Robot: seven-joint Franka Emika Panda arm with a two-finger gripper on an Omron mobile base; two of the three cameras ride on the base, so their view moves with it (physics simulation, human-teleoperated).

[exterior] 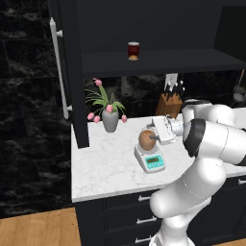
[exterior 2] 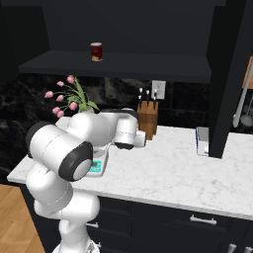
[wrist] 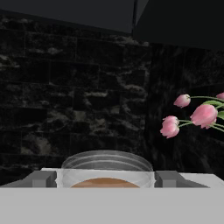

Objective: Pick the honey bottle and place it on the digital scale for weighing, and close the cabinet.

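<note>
On the small white square digital scale [exterior: 153, 160] on the marble counter [exterior: 105, 168], the squat amber-brown honey bottle [exterior: 146, 139] sits gripped by the jaws [exterior: 154, 137]; release straight, retreat without nudging, then shut the dark navy cabinet [exterior: 72, 72].

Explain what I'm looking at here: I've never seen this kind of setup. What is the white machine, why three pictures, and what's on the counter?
It is a rendered kitchen. The white machine is a robot arm ending in a two-finger gripper. Two cameras ride behind it, left and right; the third sits on the hand, looking along the fingers. On the marble counter stand a vase of pink tulips, a knife block and the digital scale. The honey bottle sits on the scale, with the gripper closed around it. Above, the cabinet stands open, a small red jar on its shelf.
</note>
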